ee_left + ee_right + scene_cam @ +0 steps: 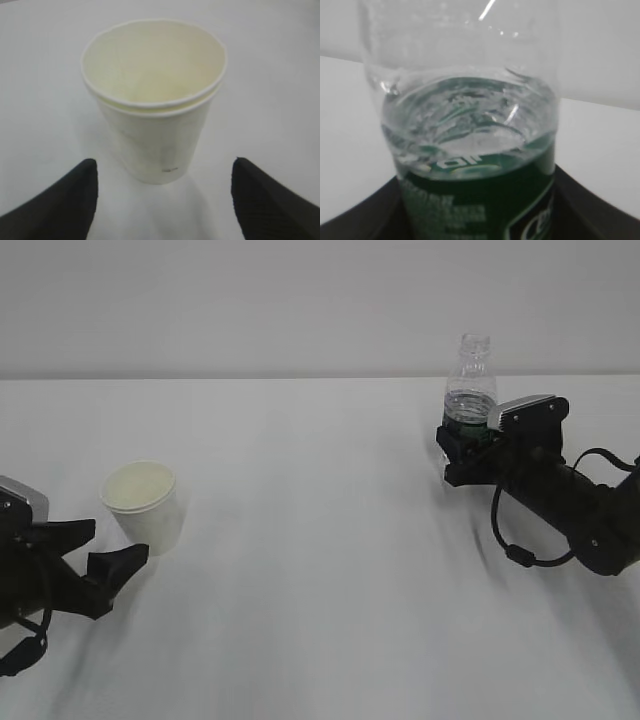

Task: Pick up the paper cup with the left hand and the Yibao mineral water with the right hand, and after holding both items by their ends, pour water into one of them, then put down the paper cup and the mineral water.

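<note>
The paper cup point(143, 504) stands upright on the white table at the left, white with a cream inside point(152, 62). My left gripper point(116, 543) lies low just in front of it, open. Its two black fingertips point(75, 195) flank the cup's base without touching it point(165, 172). At the right, the Yibao mineral water point(470, 375) stands upright and uncapped, with water reaching just above its dark green label point(485, 200). My right gripper point(470, 442) is shut on the bottle at its label band, one black finger on each side point(480, 217). The gripper hides the bottle's bottom.
The white table point(320, 540) runs back to a pale wall. The right arm point(580, 510), with a looping black cable, reaches in from the right edge. The left arm's body point(25, 570) sits at the lower left corner.
</note>
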Motion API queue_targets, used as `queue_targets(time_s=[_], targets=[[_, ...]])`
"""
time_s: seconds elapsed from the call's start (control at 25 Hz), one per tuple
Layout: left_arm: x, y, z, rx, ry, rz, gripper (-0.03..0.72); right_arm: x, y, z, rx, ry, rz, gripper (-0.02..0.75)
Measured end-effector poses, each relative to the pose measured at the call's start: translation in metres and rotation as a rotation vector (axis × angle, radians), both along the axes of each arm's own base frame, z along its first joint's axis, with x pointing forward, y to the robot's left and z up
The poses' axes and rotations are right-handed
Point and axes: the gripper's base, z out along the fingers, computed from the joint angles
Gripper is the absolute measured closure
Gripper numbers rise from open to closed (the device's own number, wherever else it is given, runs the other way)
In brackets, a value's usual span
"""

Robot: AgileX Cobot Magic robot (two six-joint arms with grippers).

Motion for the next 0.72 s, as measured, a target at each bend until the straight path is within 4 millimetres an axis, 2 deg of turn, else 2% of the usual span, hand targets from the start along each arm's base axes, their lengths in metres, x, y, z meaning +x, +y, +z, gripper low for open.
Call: queue_targets(time_s=[0.32,0.52,0.72], targets=[[0.008,-0.001,-0.005,-0.01,0.005,0.001,0.095,0.0,0.0,0.001,0.0,-0.002,0.0,0.27],[0.008,-0.001,-0.005,-0.01,0.005,0.001,0.095,0.0,0.0,0.016,0.0,-0.031,0.0,0.27],[0.008,-0.001,-0.005,-0.01,0.005,0.001,0.095,-0.013,-0.001,0.024,-0.003,-0.018,0.0,0.27]])
